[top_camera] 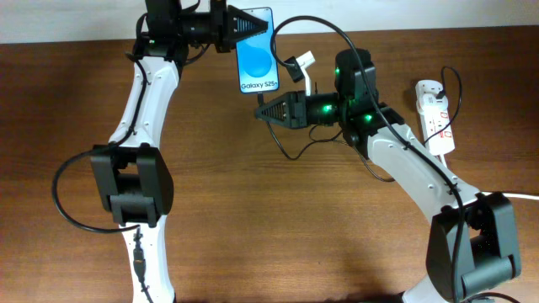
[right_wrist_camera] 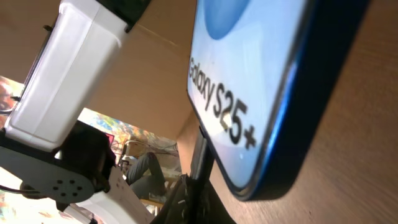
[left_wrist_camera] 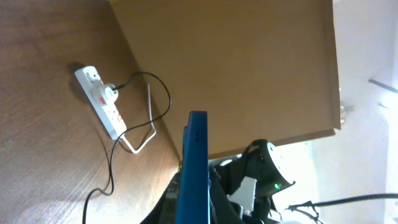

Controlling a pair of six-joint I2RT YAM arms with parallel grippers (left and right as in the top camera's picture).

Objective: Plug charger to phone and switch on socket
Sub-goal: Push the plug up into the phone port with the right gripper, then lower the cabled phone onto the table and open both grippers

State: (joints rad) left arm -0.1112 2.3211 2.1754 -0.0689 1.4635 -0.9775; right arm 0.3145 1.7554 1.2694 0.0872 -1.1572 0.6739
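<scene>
The phone (top_camera: 255, 50), its blue screen reading "Galaxy S25+", is at the back of the table, held at its top end by my left gripper (top_camera: 244, 27), which is shut on it. In the left wrist view the phone (left_wrist_camera: 196, 155) stands edge-on between the fingers (left_wrist_camera: 196, 208). My right gripper (top_camera: 259, 110) sits just below the phone's bottom edge, shut on the charger's black plug tip (right_wrist_camera: 200, 146), which reaches up to the phone's lower end (right_wrist_camera: 249, 93). The charger's thin cable (top_camera: 290, 154) loops behind. The white socket (top_camera: 435, 116) lies at the far right, with a plug in it (left_wrist_camera: 102, 99).
A thick white cord (left_wrist_camera: 140, 134) runs from the socket towards the table's right edge. A small white piece (top_camera: 301, 61) sits right of the phone. The left arm's white link (right_wrist_camera: 68, 74) is to the left of the phone. A beige wall stands behind the table.
</scene>
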